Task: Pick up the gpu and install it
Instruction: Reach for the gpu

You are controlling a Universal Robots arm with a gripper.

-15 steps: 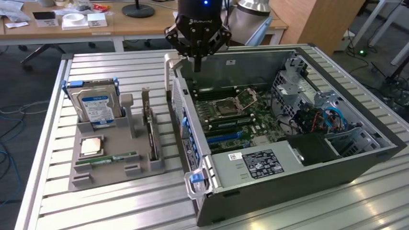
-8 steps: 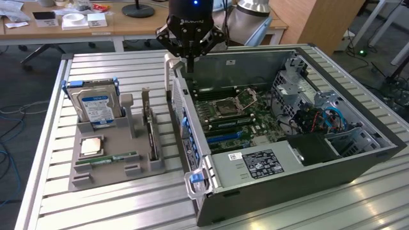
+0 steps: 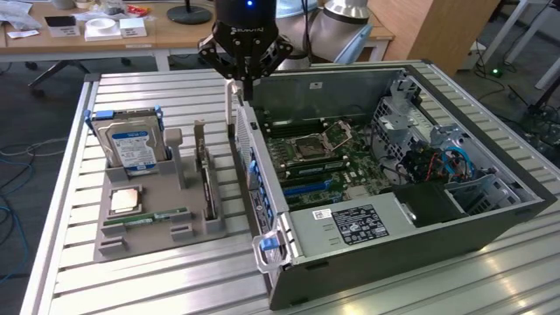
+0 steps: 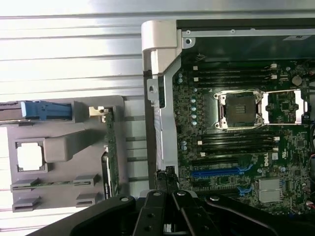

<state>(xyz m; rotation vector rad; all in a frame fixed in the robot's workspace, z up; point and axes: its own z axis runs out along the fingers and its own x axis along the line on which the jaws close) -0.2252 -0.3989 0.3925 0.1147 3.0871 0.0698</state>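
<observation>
Here we hold our claw (image 3: 246, 86), pressed together and empty, above the case wall (image 3: 248, 147), the gpu (image 3: 208, 180) on edge in the holder (image 3: 144, 226) toward the exterior view's left, lengthwise parallel to that wall.

Gpu (image 3: 210, 190) stands in tray (image 3: 162, 197), beside the case (image 3: 420, 252).

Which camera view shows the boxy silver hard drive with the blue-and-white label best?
The exterior view: the boxy silver hard drive stands upright in the grey holder tray with its label facing the camera. In the wrist view you see its thin upper edge and blue side rail.
</observation>
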